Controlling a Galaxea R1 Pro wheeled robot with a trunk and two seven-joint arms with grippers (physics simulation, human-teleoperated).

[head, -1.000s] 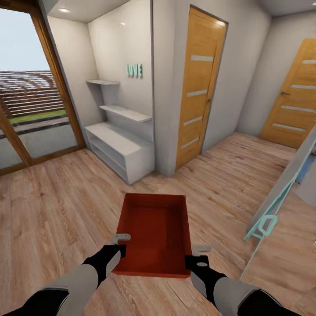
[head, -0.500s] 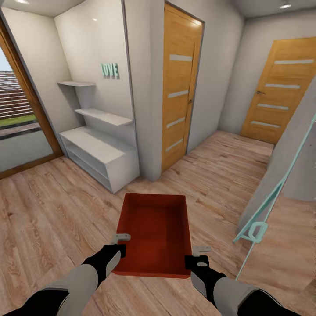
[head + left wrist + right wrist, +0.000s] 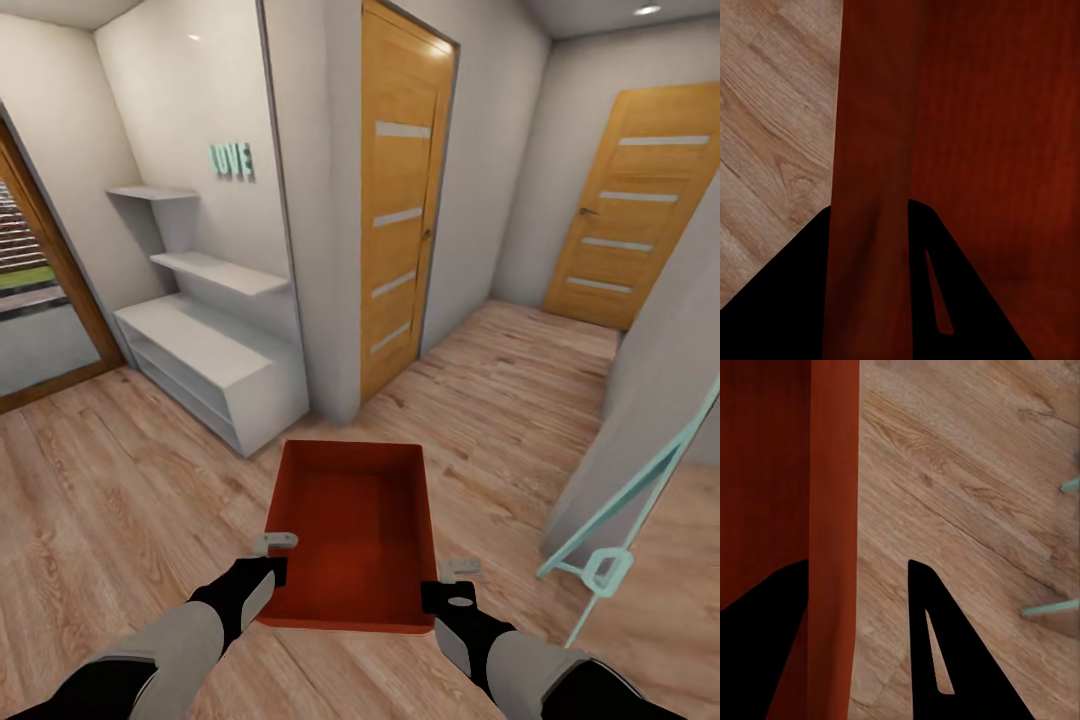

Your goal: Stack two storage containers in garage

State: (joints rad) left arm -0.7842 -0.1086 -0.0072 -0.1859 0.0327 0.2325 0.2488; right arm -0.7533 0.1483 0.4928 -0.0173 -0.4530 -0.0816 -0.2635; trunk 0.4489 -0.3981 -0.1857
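One storage container (image 3: 352, 535) is carried above the wood-plank floor (image 3: 120, 480); the left gripper (image 3: 272, 556) and the right gripper (image 3: 452, 580) each clamp a side wall. It seems to be on the way only: the garage is not reached and stacking is left.

Light wood-plank floor (image 3: 120, 480), white walls (image 3: 180, 110), two orange-brown slit-glazed doors (image 3: 400, 200), white shelving unit (image 3: 215, 355) under teal "LOVE" letters (image 3: 231, 160), glass door (image 3: 30, 290) at left.

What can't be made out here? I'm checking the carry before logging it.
- Underside of the orange-red rectangular plastic bin: hidden by its own body, head view.
- Right gripper: jaws straddle the bin wall with a gap on one side; contact unclear.
- Teal LOVE letters: material too small to tell.
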